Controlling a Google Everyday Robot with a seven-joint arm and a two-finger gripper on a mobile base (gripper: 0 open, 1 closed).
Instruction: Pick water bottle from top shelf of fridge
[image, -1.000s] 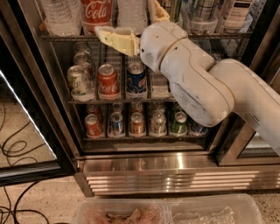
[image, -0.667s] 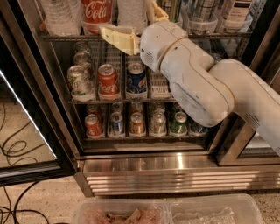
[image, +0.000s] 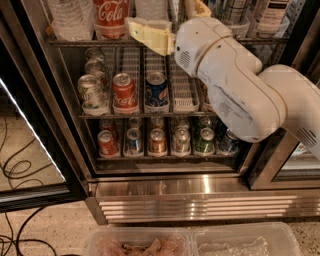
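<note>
The fridge stands open in front of me. Its top shelf holds a clear water bottle at the left, a red Coca-Cola bottle, and a second clear water bottle beside it. More bottles stand at the right. My gripper is at the top shelf's front edge and is open. One yellow finger lies below and in front of the second water bottle. The other finger is to the bottle's right. My white arm covers the shelf's middle right.
Short soda cans line the middle rack and more cans line the lower rack. The open glass door stands at the left. The ribbed steel base panel is below. Cables lie on the floor. Plastic bins are in front.
The gripper has moved slightly up and right toward the top shelf. The bottles and cans have not moved.
</note>
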